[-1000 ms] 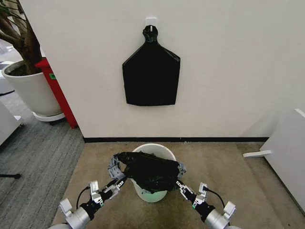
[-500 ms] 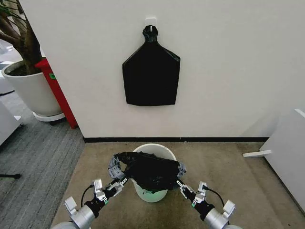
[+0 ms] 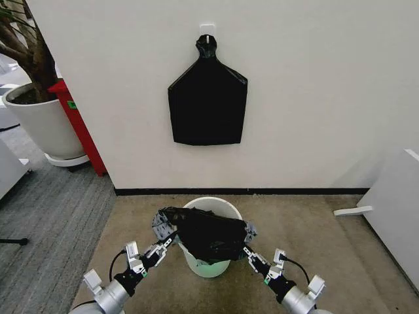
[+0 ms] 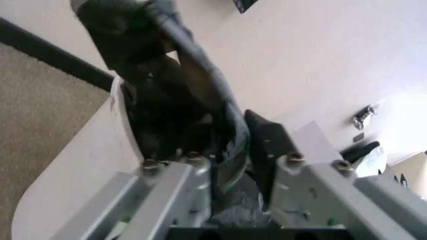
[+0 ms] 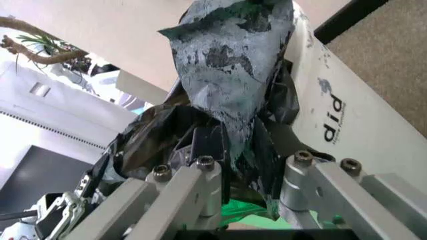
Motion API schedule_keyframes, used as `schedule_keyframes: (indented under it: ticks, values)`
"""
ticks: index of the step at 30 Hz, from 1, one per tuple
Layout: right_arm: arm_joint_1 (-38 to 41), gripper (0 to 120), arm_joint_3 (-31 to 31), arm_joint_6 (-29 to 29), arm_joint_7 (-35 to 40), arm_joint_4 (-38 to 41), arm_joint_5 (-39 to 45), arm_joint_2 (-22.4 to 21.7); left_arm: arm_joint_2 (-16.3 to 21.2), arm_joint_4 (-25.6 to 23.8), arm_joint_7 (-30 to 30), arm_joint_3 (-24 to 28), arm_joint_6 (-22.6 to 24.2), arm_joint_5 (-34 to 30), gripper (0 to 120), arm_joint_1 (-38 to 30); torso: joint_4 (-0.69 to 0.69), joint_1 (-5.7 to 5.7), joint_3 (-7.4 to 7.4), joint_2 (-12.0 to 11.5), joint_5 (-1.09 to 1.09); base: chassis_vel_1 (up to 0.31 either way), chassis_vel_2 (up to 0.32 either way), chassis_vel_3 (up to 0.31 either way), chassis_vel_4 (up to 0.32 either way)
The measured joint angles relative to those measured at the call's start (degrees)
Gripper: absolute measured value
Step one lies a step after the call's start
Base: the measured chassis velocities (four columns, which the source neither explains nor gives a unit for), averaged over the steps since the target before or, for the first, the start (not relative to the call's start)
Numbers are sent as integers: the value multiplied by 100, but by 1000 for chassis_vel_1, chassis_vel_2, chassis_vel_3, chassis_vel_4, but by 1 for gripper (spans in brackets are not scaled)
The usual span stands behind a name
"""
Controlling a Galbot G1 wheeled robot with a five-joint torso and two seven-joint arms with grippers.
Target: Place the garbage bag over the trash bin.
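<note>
From the head view, the trash bin (image 3: 209,261) stands on the tan floor (image 3: 308,229) just in front of the white wall (image 3: 314,91), with the garbage bag (image 3: 204,234) stretched across its near rim and front, leaving the far arc of the rim bare. The left gripper (image 3: 162,247) holds the bag's left edge beside the bin, and the right gripper (image 3: 249,254) holds the right edge on the other side. The left wrist view adds what the head view cannot: the left gripper (image 4: 237,165) is clamped narrowly on a fold of the garbage bag (image 4: 173,95), which lies against the trash bin (image 4: 87,170) wall. The right wrist view shows the right gripper (image 5: 250,165) pinching a crumpled flap of garbage bag (image 5: 227,75), the trash bin (image 5: 333,115) beside it carrying dark lettering. A black bag bundle (image 3: 207,98) hangs on the wall above, and a white plant pot (image 3: 39,121) sits at the far left.
</note>
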Motion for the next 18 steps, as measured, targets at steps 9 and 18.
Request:
schedule_keyframes:
  ticks: [9,18]
  values:
    - [-118,11,62,35,90,179,41,19,-8,-131,43,-68,-30,-214,0,120,0,0,0,0,0,0,0,0,0]
    - [-352,11,142,96,238,269,52,95,-100,-45,81,-190,-126,-428,0,181,0,0,0,0,-1,0,0,0,0]
